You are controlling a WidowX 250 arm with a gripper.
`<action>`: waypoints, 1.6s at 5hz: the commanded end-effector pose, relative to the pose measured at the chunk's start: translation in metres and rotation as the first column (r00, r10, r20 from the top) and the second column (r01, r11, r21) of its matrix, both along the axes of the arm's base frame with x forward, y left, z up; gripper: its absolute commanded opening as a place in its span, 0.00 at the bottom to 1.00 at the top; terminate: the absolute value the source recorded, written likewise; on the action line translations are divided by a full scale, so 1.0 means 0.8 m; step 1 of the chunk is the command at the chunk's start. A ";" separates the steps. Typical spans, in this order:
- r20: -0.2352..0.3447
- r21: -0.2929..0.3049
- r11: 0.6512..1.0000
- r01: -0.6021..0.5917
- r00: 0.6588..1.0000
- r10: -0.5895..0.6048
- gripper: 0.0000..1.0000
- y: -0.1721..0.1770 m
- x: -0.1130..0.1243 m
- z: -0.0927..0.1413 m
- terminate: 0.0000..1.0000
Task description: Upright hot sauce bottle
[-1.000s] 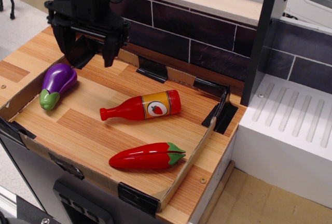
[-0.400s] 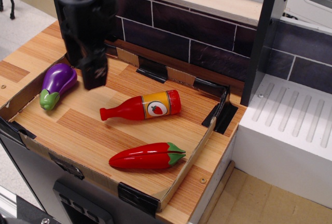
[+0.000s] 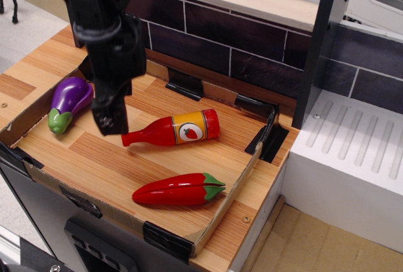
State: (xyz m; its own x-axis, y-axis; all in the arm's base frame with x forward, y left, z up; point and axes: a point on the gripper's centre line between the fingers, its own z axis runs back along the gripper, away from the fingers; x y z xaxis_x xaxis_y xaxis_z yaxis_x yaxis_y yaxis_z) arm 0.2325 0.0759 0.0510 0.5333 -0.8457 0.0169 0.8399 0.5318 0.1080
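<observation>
Three toy foods lie on a pale striped wooden tray (image 3: 38, 113) with low cardboard-brown walls and black corner brackets, set on a wooden counter (image 3: 25, 70); behind it runs a wall of dark purple-black tiles (image 3: 239, 39) under a light wood ledge, and to the right stands a white ribbed drainboard-like block (image 3: 352, 158) beside a black upright post (image 3: 321, 39). Near the tray's middle, the glossy red toy hot sauce bottle (image 3: 173, 128) lies on its side, narrow neck pointing left and its flat base toward the right; its orange-yellow label band carries a white oval with a red tomato (facing up and toward the camera). A glossy red chili pepper with a green stem (image 3: 179, 189) lies near the front wall, well apart from the bottle, and a purple eggplant with a green cap (image 3: 69, 102) rests at the left wall. Above the bottle's neck end hangs the black robot gripper (image 3: 108, 118), seen edge-on, so I cannot tell whether its fingers are spread or closed; it grasps nothing visible.
</observation>
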 end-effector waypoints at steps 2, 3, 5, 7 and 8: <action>0.024 0.021 0.998 -0.062 0.998 0.062 1.00 0.005 0.010 -0.022 0.00; 0.048 -0.003 0.998 -0.056 0.997 0.057 1.00 0.001 0.011 -0.033 0.00; 0.061 -0.006 0.996 -0.084 0.995 0.084 0.00 -0.002 0.009 -0.050 0.00; 0.054 0.011 0.994 -0.111 0.992 0.110 0.00 0.002 0.011 -0.049 0.00; 0.034 0.088 0.989 -0.117 0.993 0.115 0.00 0.007 0.006 -0.012 0.00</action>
